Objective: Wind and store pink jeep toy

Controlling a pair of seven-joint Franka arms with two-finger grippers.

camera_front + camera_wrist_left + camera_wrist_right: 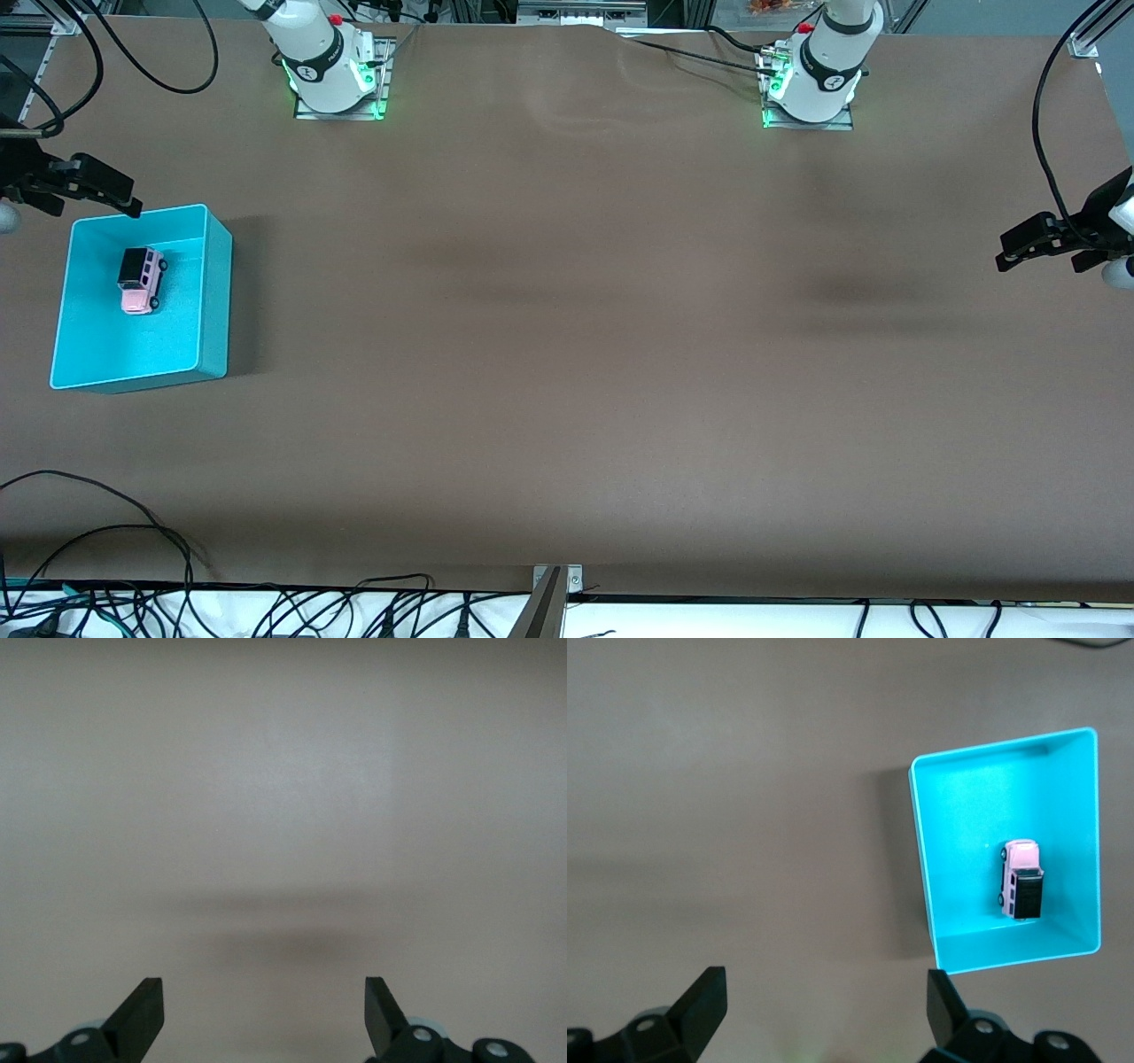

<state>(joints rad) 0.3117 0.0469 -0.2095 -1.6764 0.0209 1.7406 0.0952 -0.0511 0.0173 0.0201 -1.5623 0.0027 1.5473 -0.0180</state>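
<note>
**Brown table, jeep sitting in the bin**

Brown table is looking pretty bare. Pink jeep toy is sitting upright on its wheels inside the turquoise bin at the right arm's end. Right hand is hanging just beside the bin's rim, fingers spread apart, gripping nothing. Left hand is waiting at its own end, well apart from the bin, fingers apart too, nothing between them.

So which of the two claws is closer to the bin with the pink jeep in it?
The right claw, open, hanging above the turquoise bin holding the pink jeep toy. The left claw waits, open, at the left arm's end of the table.
</note>
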